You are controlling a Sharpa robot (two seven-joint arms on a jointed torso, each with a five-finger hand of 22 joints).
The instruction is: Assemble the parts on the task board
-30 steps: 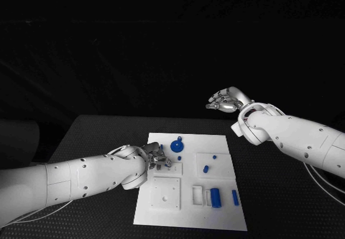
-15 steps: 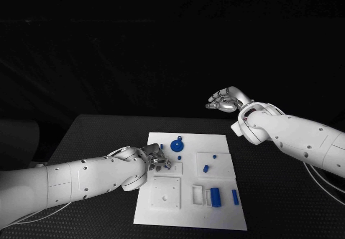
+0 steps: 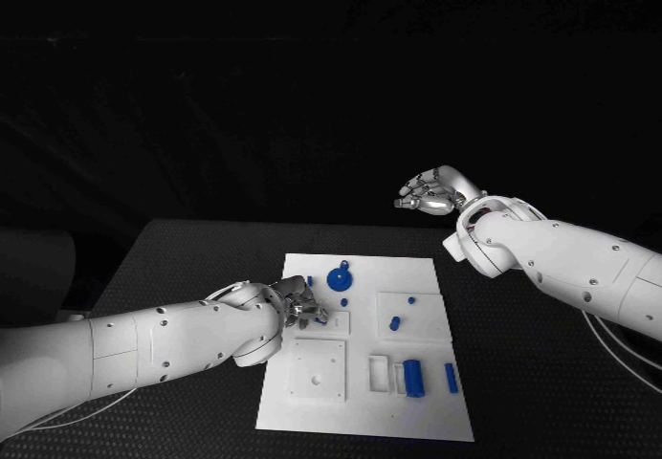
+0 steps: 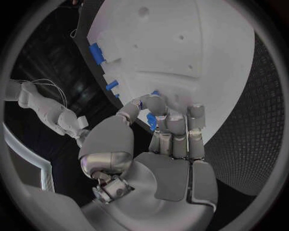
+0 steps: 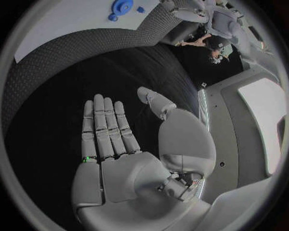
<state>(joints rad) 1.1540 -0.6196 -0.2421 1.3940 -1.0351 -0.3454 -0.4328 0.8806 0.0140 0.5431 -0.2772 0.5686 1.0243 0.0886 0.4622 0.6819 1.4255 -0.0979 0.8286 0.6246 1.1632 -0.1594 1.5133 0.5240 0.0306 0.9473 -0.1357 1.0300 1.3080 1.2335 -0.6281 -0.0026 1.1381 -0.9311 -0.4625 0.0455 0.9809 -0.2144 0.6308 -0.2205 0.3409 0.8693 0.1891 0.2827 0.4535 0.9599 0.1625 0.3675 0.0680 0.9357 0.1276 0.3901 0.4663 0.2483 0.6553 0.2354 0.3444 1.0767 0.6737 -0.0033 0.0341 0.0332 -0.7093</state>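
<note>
The white task board point(image 3: 365, 406) lies in the middle of the table. My left hand point(image 3: 299, 305) is low over the board's left side. Its curled fingers point(image 4: 175, 130) and thumb pinch a small blue part point(image 4: 151, 121) close above the board point(image 4: 180, 57). My right hand point(image 3: 439, 194) is raised high beyond the board's far right corner, and its palm point(image 5: 120, 154) is flat with the fingers straight and nothing in it. A round blue part point(image 3: 341, 280) sits near the board's far edge. Two blue cylinders point(image 3: 412, 376) point(image 3: 452, 379) lie at the near right.
Small blue pieces point(image 3: 395, 324) point(image 3: 409, 304) stand in the right middle of the board. A square recessed plate point(image 3: 318, 371) sits at the near left. Black table point(image 3: 552, 382) surrounds the board. The right wrist view catches the board's corner point(image 5: 72, 24) with the round part point(image 5: 122, 6).
My left hand has shifted very slightly over the board's left side, still pinching the blue part. The right arm has stayed raised in the same place.
</note>
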